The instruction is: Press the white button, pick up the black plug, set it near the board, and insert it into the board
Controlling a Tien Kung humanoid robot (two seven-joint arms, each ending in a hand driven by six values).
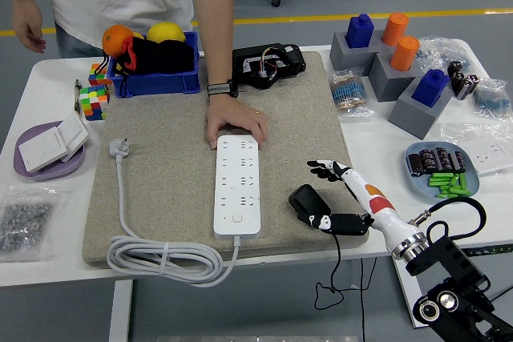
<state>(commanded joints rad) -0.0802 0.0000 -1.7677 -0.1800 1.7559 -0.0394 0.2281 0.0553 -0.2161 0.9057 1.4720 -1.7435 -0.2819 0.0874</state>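
The white power strip (238, 184) lies lengthwise on the beige mat (160, 198), with its white button (237, 217) at the near end. A person's hand (234, 124) rests on the strip's far end. The black plug (308, 203) lies on the mat right of the strip, and its black cable (337, 258) drops over the table's near edge. My right hand (327, 169) hovers just right of the plug and slightly beyond it, fingers spread and holding nothing. Its white forearm (377, 202) runs off to the lower right. The left arm is out of view.
The strip's own white cord (164, 260) coils at the mat's near left, ending in a white plug (119, 147). A blue bin (154, 60) with fruit, a black device (268, 64), grey blocks with pegs (393, 66), a plate of parts (441, 170) and a purple dish (50, 150) ring the mat.
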